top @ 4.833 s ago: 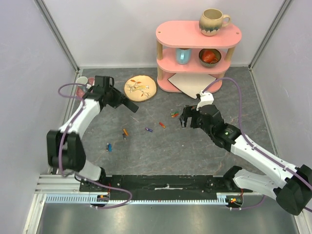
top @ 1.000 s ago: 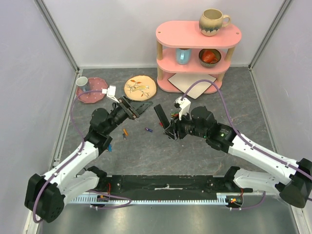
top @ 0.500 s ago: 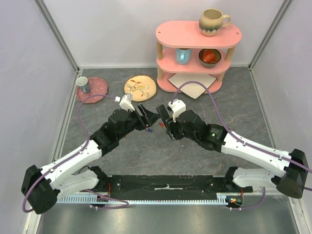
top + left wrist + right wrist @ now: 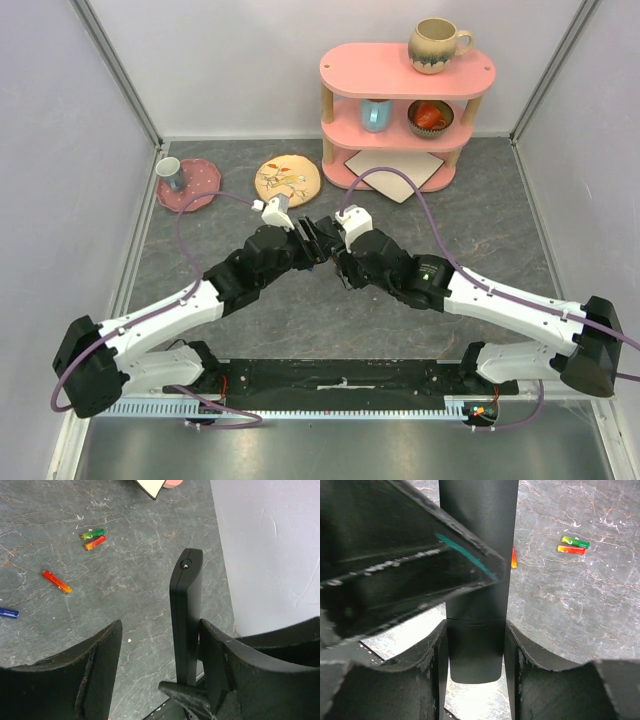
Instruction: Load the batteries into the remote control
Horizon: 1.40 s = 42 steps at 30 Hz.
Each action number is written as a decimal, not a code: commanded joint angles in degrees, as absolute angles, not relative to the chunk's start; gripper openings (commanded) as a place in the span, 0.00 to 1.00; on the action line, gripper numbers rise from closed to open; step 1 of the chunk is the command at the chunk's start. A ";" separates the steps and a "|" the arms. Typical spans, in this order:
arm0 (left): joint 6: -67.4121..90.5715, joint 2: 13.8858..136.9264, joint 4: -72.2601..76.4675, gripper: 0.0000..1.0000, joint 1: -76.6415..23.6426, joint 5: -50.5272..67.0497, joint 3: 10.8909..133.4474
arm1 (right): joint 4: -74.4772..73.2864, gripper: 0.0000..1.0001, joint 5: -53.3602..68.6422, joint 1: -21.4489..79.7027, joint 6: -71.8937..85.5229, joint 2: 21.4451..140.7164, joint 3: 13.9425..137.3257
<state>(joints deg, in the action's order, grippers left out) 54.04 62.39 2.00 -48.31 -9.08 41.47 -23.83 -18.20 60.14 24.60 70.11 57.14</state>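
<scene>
Two arms meet tip to tip over the middle of the table [image 4: 310, 320]. The right gripper [image 4: 476, 630] is clamped on the remote [image 4: 481, 602]. One finger presses on each long side near one end, and the rest of the black bar sticks out past the fingertips. It is held up above the table. The left gripper [image 4: 160, 626] has its fingers wide apart, and the remote stands up in the gap between them. It sits far over to one side of that gap, right up against the finger [image 4: 240, 670] on the right of the left wrist view. I cannot tell if the two truly touch. The other left finger [image 4: 75, 680] is well away from the remote, with bare table showing in between. In the right wrist view, one left finger crosses in front of the remote and has a thin green line along its edge. Four batteries [image 4: 56, 581] lie on the table past the left fingertips, off to the side away from the remote. A green battery [image 4: 93, 533] and an orange battery [image 4: 95, 542] lie close together, farthest out. A red battery lies nearer, and a blue battery [image 4: 7, 612] peeks in at the picture's edge. A pink shelf [image 4: 405, 70] stands far beyond both grippers.
</scene>
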 commanded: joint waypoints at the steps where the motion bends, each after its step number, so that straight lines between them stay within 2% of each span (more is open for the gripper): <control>1: 54.93 64.95 5.88 0.67 -49.39 -14.15 44.39 | -22.06 0.37 -20.21 61.17 26.45 70.49 60.82; 11: 54.67 67.32 10.98 0.46 -49.48 -12.22 43.86 | -22.15 0.37 -20.39 61.43 26.54 70.31 60.56; 19: 54.23 68.12 13.44 0.24 -49.48 -10.63 43.07 | -22.15 0.38 -20.30 61.43 26.46 69.79 60.47; 22: 54.32 67.94 14.32 0.13 -49.48 -10.46 42.28 | -22.41 0.41 -20.39 61.44 26.46 69.35 60.29; 23: 54.40 67.85 14.59 0.08 -49.48 -10.37 42.01 | -22.41 0.46 -20.30 61.44 26.54 69.08 60.12; 25: 54.49 67.68 14.94 0.04 -49.40 -10.37 41.49 | -22.59 0.51 -20.48 61.44 26.81 68.38 60.12; 26: 54.58 67.68 15.29 0.02 -49.48 -10.37 41.40 | -22.67 0.58 -20.48 61.44 26.89 68.20 60.12; 28: 54.67 67.41 15.64 0.02 -49.48 -10.37 40.87 | -23.29 0.66 -20.30 61.44 27.16 67.94 60.29; 29: 54.67 67.41 16.08 0.02 -49.48 -10.37 40.70 | -23.64 0.76 -19.95 61.44 27.25 67.77 60.82; 31: 54.84 66.89 16.43 0.02 -49.39 -11.16 39.99 | -24.95 0.87 -18.46 61.44 27.25 67.50 61.52; 34: 54.67 65.84 16.96 0.02 -49.40 -13.27 39.38 | -28.64 0.94 -16.80 61.44 27.07 66.89 63.89; 38: 52.92 64.34 17.40 0.02 -49.22 -16.34 39.11 | -33.65 0.98 -18.62 61.35 26.81 63.29 66.62; 42: 50.10 61.62 22.48 0.02 -49.13 -18.20 36.31 | -32.62 0.98 -23.72 61.35 28.99 56.36 62.85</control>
